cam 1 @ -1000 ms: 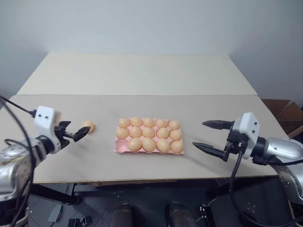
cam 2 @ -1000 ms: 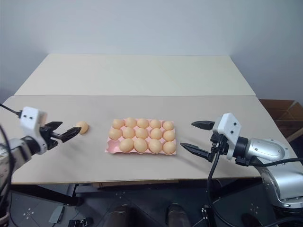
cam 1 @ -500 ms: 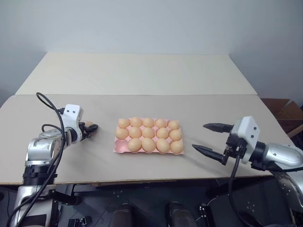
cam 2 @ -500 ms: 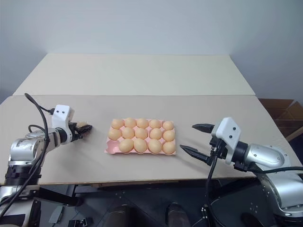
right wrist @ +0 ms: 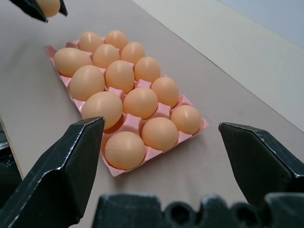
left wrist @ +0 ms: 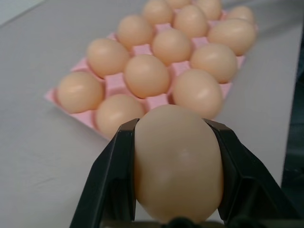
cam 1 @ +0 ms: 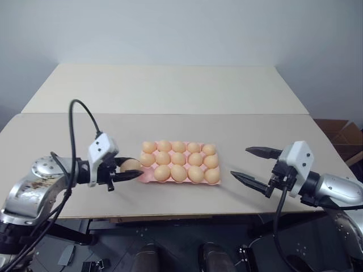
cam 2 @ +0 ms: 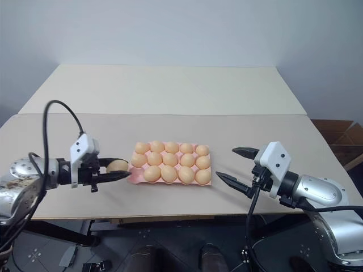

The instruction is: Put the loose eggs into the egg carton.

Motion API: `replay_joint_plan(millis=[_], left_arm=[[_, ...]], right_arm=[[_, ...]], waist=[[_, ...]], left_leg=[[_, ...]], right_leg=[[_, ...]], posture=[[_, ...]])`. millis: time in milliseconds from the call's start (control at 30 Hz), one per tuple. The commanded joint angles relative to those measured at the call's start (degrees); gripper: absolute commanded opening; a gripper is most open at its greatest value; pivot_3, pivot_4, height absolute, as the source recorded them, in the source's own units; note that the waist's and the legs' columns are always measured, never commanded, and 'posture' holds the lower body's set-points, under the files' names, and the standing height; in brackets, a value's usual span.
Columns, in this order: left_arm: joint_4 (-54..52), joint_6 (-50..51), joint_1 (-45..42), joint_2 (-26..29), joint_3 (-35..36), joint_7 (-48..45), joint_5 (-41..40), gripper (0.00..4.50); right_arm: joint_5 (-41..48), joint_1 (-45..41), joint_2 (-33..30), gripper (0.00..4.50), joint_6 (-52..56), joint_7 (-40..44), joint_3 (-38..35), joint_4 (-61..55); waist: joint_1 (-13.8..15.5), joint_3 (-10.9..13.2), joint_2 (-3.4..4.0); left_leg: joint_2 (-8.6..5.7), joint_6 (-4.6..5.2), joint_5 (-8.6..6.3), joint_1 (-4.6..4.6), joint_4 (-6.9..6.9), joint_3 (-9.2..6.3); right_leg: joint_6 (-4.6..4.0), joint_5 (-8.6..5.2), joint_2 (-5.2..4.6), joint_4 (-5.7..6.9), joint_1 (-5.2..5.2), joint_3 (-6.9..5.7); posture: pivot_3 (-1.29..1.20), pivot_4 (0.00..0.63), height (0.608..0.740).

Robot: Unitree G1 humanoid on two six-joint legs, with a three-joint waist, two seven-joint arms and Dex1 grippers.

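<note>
Left claw (cam 1: 126, 170) is clamped on one smooth light orange-tan egg (cam 1: 130, 165), black fingers (left wrist: 110, 178) pinching it on both sides. You've got it off the counter (cam 1: 181, 127), just left of the flat pink moulded egg carton (cam 1: 143, 177), level with the carton's near-left corner.

Right claw (cam 1: 249, 165) is spread wide with nothing in it, hovering over the counter just right of the carton, pointing at it.

Carton sits mid-counter, toward the near edge. Count from the head views: far row five eggs, middle row five, near row four. That's fourteen seated. The one open cup is the near-left corner, closest to the egg you're carrying. Left wrist view agrees: pink shows at that corner, all other cups capped.

Status as I read it: fourteen of fifteen done, last egg in hand, no other loose eggs on the counter that I can see. The far beige counter section is bare.

What's left: carry the held egg right a little over the near-left cup, lower, release. Neighbouring eggs sit tight against that cup on two sides, so your fingers have little room on the way down. I'd come in from the open left/near side. Right arm isn't needed; keep it parked.
</note>
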Motion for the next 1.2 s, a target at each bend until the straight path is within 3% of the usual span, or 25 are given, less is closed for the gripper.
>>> replay_joint_plan(millis=[33, 67, 267, 367, 567, 667, 900, 1000, 1200], left_arm=[[2.4, -2.6, -3.3, -2.0, -4.0, 0.5, 3.3, 1.8], [3.2, -3.0, -4.0, -2.8, -5.0, 0.8, 4.1, 1.8], [5.3, -3.4, -6.9, -5.3, -7.4, 0.0, 5.5, 3.69], [3.0, -2.9, -6.2, -3.9, -4.4, -0.6, 4.1, 4.46], [-2.8, -0.7, -0.8, 1.7, 7.3, -1.7, -0.7, 4.46], [-4.3, -1.0, 8.2, 4.0, 20.3, -4.3, -3.4, 4.46], [-4.5, -7.6, 26.9, -0.8, 41.1, -10.3, -6.1, 4.46], [-6.8, -6.7, 32.6, -2.9, 44.4, -9.7, -7.0, 4.46], [-11.2, -5.3, 35.0, -5.1, 44.2, -5.4, -9.7, 4.46]], right_arm=[[0.8, 0.0, -0.1, 4.5, -0.5, -0.2, -1.2, -2.0], [0.9, 0.2, -0.1, 4.5, -0.4, -0.4, -1.4, -2.1], [1.0, 1.1, -0.1, 4.5, 0.1, -1.2, -2.1, -3.1], [1.4, 1.7, -0.2, 4.5, 0.4, -1.7, -2.5, -4.0], [2.7, 1.8, -0.2, 4.5, 0.8, -1.8, -3.2, -5.4], [2.8, 1.7, -0.9, 4.5, -0.3, 0.4, -3.1, -4.2], [2.8, -0.1, -3.0, 4.5, -3.4, 7.5, -2.5, 1.2], [2.6, -1.7, -3.7, 4.5, -4.6, 10.2, -2.0, 4.2], [2.3, -4.6, -4.1, 4.5, -5.1, 12.1, -0.8, 6.8]], waist=[[0.1, 0.0, 0.0], [0.1, 0.0, -0.01], [-0.1, 0.0, -0.01], [-0.1, 0.0, -0.01], [-0.7, 0.0, 0.0], [-1.0, 0.0, 0.01], [-1.2, 0.0, 0.01], [-1.0, 0.0, 0.01], [-0.1, 0.0, 0.01]], left_leg=[[-0.01, 0.0, 0.0, -0.01, 0.0, 0.0], [-0.03, 0.0, 0.0, -0.04, 0.0, -0.02], [-0.04, 0.03, -0.02, -0.14, 0.02, -0.03], [-0.02, 0.03, -0.02, -0.12, 0.02, -0.04], [0.06, 0.03, -0.02, -0.08, 0.01, -0.06], [0.05, 0.03, -0.02, -0.04, 0.01, -0.05], [0.07, 0.04, -0.03, 0.06, -0.01, 0.03], [0.08, 0.03, -0.03, 0.05, 0.0, 0.05], [0.09, 0.03, -0.03, 0.06, 0.03, 0.05]], right_leg=[[0.11, 0.07, 0.0, 0.0, 0.0, 0.0], [0.15, 0.09, 0.0, -0.02, 0.0, -0.01], [0.2, 0.11, 0.0, -0.08, -0.04, -0.01], [0.2, 0.1, 0.02, -0.05, -0.04, -0.01], [0.18, 0.09, 0.06, -0.02, -0.05, 0.0], [0.18, 0.08, 0.03, -0.02, -0.03, 0.0], [-0.12, -0.14, -0.04, -0.05, -0.01, 0.0], [-0.18, -0.2, -0.05, -0.05, -0.01, 0.0], [-0.05, -0.28, -0.04, -0.03, 0.0, 0.0]], posture=[[0.0, 0.15, 0.74], [0.0, 0.15, 0.74], [0.0, 0.15, 0.74], [0.0, 0.15, 0.74], [0.0, 0.15, 0.74], [0.0, 0.15, 0.74], [0.0, 0.15, 0.74], [0.0, 0.15, 0.74], [0.0, 0.15, 0.74]])
